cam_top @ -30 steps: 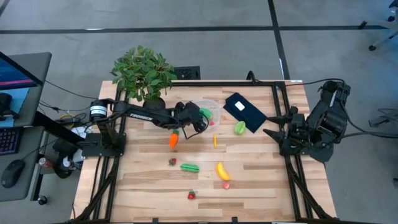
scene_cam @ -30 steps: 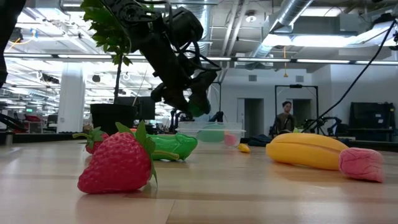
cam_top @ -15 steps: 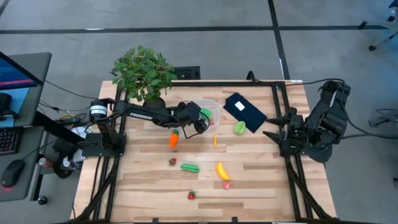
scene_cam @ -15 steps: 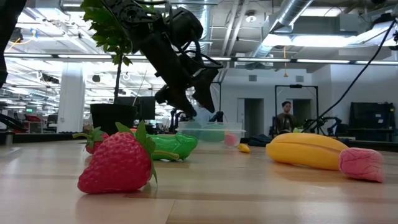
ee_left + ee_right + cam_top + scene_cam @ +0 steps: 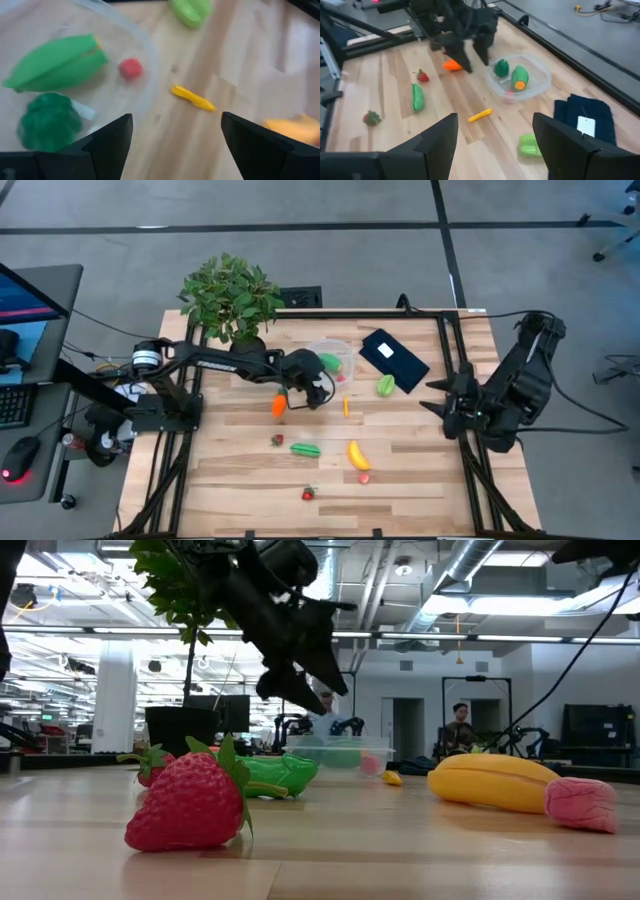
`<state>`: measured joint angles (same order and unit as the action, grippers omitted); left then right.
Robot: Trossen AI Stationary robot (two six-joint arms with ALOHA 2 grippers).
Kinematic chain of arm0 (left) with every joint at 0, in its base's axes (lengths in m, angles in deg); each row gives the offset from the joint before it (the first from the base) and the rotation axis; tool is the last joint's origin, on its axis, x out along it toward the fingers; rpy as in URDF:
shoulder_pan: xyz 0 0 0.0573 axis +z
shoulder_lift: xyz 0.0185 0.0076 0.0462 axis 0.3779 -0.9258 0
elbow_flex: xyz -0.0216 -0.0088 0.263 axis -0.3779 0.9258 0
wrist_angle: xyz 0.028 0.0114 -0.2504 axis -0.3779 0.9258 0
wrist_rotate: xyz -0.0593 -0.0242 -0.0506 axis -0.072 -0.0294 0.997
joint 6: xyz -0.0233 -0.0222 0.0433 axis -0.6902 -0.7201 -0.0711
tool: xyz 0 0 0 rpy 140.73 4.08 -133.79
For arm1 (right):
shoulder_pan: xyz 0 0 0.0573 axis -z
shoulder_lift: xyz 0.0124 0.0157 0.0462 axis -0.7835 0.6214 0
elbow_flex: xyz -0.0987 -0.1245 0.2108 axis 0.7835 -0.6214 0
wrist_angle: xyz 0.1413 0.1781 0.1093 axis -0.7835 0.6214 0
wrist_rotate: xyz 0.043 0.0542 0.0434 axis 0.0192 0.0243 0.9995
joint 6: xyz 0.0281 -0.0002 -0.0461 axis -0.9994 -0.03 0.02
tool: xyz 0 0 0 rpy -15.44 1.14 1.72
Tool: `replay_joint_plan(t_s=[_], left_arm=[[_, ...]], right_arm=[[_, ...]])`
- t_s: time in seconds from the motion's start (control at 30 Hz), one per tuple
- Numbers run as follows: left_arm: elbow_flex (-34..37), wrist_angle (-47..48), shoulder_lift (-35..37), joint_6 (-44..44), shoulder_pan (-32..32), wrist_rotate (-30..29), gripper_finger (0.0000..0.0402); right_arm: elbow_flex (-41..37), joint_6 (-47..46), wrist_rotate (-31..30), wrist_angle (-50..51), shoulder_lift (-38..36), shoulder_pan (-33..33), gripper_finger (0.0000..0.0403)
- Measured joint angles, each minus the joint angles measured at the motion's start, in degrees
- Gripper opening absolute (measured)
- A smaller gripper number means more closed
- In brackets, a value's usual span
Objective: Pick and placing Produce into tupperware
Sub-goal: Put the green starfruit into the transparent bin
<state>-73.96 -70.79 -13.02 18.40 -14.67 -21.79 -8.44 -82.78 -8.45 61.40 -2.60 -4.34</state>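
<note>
The wooden table (image 5: 420, 470) carries everything, with a leafy potted plant (image 5: 230, 298) behind the left arm and a flat black rectangle (image 5: 393, 358) well off toward the right arm. The left gripper (image 5: 312, 393) hangs just beside the tupperware (image 5: 346, 350), its fingers (image 5: 107, 140) spread wide with nothing between them; I judge it sits there because a piece has just gone in and the free jaws are ready for the next. Inside the tupperware, directly ahead of that gripper, lie a long green piece (image 5: 57, 62), a dark green lump (image 5: 49, 122) and a small red piece (image 5: 131, 68). The carrot (image 5: 279, 404) lies just beside the gripper, and a thin yellow sliver (image 5: 192, 98) is near it, past the container's rim. A light green piece (image 5: 386, 385), the banana (image 5: 356, 454), another green piece (image 5: 305, 449) and the strawberries (image 5: 308, 494) lie farther off. The right gripper (image 5: 492, 145) waits well apart at the table's far side, fingers parted and empty. The clear tupperware rim is faint from above, and the low view hides some produce partly behind the nearest strawberry.
</note>
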Motion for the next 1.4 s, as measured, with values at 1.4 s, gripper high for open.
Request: replay_joint_plan(t_s=[1.4], left_arm=[[1.11, 56.52, 13.65, -4.25, -20.85, -8.67, 0.0295]], right_arm=[[2.29, -4.77, 31.03, -9.57, 15.91, 34.20, 0.0250]])
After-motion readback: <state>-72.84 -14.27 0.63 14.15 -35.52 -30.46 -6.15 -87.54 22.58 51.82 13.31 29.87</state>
